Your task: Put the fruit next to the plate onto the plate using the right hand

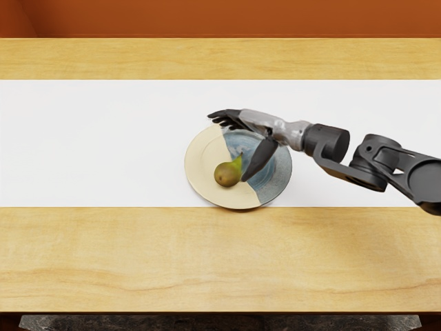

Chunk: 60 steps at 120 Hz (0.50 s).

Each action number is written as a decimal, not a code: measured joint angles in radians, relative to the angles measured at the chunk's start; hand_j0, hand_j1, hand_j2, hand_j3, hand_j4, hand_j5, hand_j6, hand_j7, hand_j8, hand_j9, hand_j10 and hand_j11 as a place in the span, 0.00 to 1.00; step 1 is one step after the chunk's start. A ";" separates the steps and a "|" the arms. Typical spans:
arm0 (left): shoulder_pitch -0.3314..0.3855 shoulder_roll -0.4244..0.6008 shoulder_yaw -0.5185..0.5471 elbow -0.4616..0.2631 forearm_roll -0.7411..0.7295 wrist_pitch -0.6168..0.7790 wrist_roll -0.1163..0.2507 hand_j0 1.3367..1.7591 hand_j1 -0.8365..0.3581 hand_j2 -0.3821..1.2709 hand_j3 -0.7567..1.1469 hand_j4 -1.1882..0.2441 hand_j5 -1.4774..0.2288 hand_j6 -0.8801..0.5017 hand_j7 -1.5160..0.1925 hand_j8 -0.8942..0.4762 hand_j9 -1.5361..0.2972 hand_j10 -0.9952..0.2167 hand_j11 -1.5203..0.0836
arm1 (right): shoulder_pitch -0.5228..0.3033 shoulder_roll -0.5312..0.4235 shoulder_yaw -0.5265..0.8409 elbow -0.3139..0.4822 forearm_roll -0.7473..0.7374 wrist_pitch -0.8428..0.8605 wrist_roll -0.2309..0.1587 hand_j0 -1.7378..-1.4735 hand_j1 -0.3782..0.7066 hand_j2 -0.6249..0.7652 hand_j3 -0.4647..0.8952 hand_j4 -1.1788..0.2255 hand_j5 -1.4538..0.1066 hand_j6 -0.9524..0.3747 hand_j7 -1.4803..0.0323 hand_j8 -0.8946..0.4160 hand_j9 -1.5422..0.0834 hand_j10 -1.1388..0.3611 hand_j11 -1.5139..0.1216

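The right hand hovers with its grey jointed fingers spread and grips nothing. Just beside its dark thumb, a smooth green-brown pear lies on the round, glazed cream-and-blue plate, which sits on a white runner across the wooden table.

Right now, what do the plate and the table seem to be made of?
The plate looks like glazed ceramic: cream with a blue-grey wash and a soft sheen. The table looks like light wood, matte, with visible grain lines. The white strip across it is flat and plain; cloth or paper, I cannot tell.
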 joint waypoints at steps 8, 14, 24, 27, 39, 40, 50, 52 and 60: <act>0.000 0.000 0.000 0.000 0.000 0.000 0.000 0.76 0.99 0.23 0.40 0.83 0.87 0.64 0.89 0.65 0.84 0.82 0.95 | 0.004 -0.022 0.001 0.002 0.001 0.001 0.000 0.30 0.12 0.44 0.34 0.78 0.86 0.65 0.90 0.62 0.88 0.70 0.85; 0.000 0.000 0.000 0.000 0.000 0.000 0.000 0.76 0.99 0.23 0.40 0.83 0.87 0.64 0.89 0.65 0.84 0.82 0.95 | 0.013 -0.048 0.004 0.003 0.003 0.012 0.000 0.30 0.10 0.44 0.34 0.79 0.87 0.66 0.92 0.63 0.89 0.71 0.87; 0.000 0.000 0.000 0.000 0.000 0.000 0.000 0.76 0.99 0.23 0.40 0.83 0.87 0.64 0.89 0.65 0.84 0.82 0.95 | 0.036 -0.110 0.008 0.005 0.026 0.064 0.000 0.30 0.08 0.45 0.34 0.81 0.89 0.68 0.94 0.65 0.91 0.73 0.89; 0.000 0.000 0.000 0.000 0.000 0.000 0.000 0.76 0.99 0.23 0.40 0.83 0.87 0.64 0.89 0.65 0.84 0.82 0.95 | 0.045 -0.134 0.009 0.005 0.037 0.087 0.000 0.30 0.07 0.45 0.34 0.81 0.90 0.68 0.94 0.65 0.92 0.73 0.89; 0.000 0.000 0.000 0.000 0.000 0.000 0.000 0.76 0.99 0.23 0.40 0.83 0.87 0.64 0.89 0.65 0.84 0.82 0.95 | 0.082 -0.249 0.010 0.006 0.107 0.219 0.000 0.30 0.05 0.45 0.34 0.82 0.91 0.70 0.96 0.66 0.93 0.74 0.91; 0.000 0.000 0.000 0.000 0.000 0.000 0.000 0.76 0.99 0.23 0.40 0.83 0.87 0.64 0.89 0.65 0.84 0.82 0.95 | 0.084 -0.260 0.010 0.006 0.114 0.231 0.000 0.30 0.05 0.45 0.34 0.82 0.91 0.70 0.96 0.66 0.93 0.74 0.91; 0.000 0.000 0.000 0.000 0.000 0.000 0.000 0.76 0.99 0.23 0.40 0.83 0.87 0.64 0.89 0.65 0.84 0.82 0.95 | 0.106 -0.370 0.011 0.005 0.199 0.327 0.000 0.30 0.04 0.45 0.34 0.83 0.92 0.70 0.96 0.67 0.94 0.75 0.91; 0.000 0.000 0.000 0.000 0.000 0.000 0.000 0.76 0.99 0.23 0.40 0.83 0.87 0.64 0.89 0.65 0.84 0.82 0.95 | 0.108 -0.391 0.011 0.005 0.218 0.339 0.000 0.30 0.04 0.45 0.34 0.83 0.92 0.70 0.97 0.67 0.94 0.75 0.91; 0.000 0.000 0.000 0.000 0.000 0.000 0.000 0.76 0.99 0.23 0.40 0.83 0.87 0.64 0.89 0.65 0.84 0.82 0.95 | 0.116 -0.478 0.011 0.005 0.292 0.370 0.000 0.30 0.04 0.45 0.34 0.83 0.92 0.71 0.97 0.67 0.94 0.75 0.92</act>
